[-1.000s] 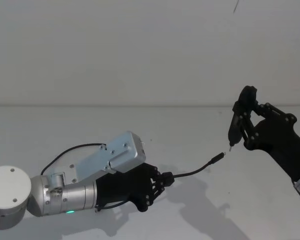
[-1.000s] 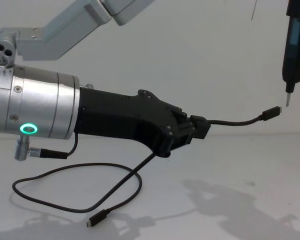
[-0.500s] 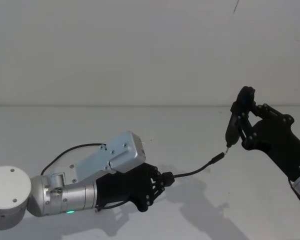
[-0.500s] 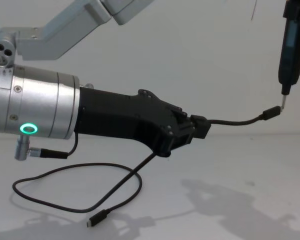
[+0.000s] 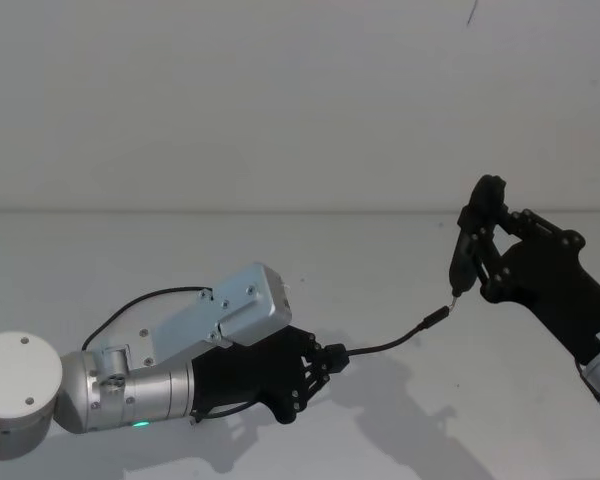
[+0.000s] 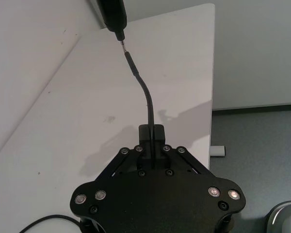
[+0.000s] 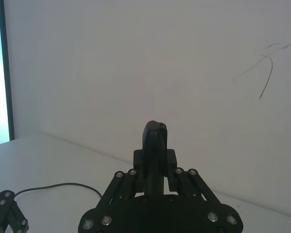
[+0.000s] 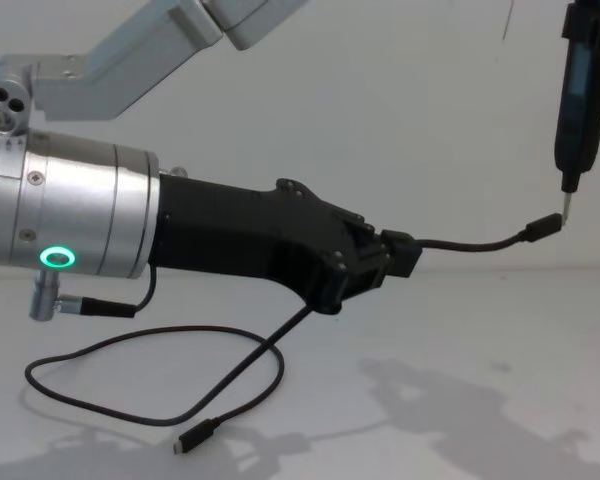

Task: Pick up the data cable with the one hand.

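Data cable: we see the data cable (image 8: 280, 350) pinched near one end by the left gripper; a short length arcs forward in the air from the jaws to a small flat plug (image 8: 543, 227). The rest drops from the gripper's underside, loops over the white tabletop (image 8: 460, 330) and ends in the second plug (image 8: 195, 438), lying flat on the surface.

Cable, head view: the raised stretch (image 5: 390, 343) runs from the gripper up and to the right, its plug held off the tabletop.

Left gripper: the left gripper (image 8: 395, 255) is pressed together on the cable. It is a black angular body on a fat silver cylinder (image 8: 75, 215) with a green ring light (image 8: 55, 259), reaching in from the left. In the left wrist view the cable (image 6: 146, 102) rises out of the gripper (image 6: 152, 133) between the 2 jaws.

Right gripper: the right gripper (image 5: 480, 235) sits on the right side, raised above the tabletop, clamped on a slim upright black tool (image 8: 580, 90).

Tool: its metal tip (image 8: 567, 205) points down and meets, or all but meets, the raised plug; we cannot tell if they actually touch. In the right wrist view the tool (image 7: 154, 150) stands between the jaws.

Background: a plain white wall (image 5: 280, 100) stands behind the tabletop.
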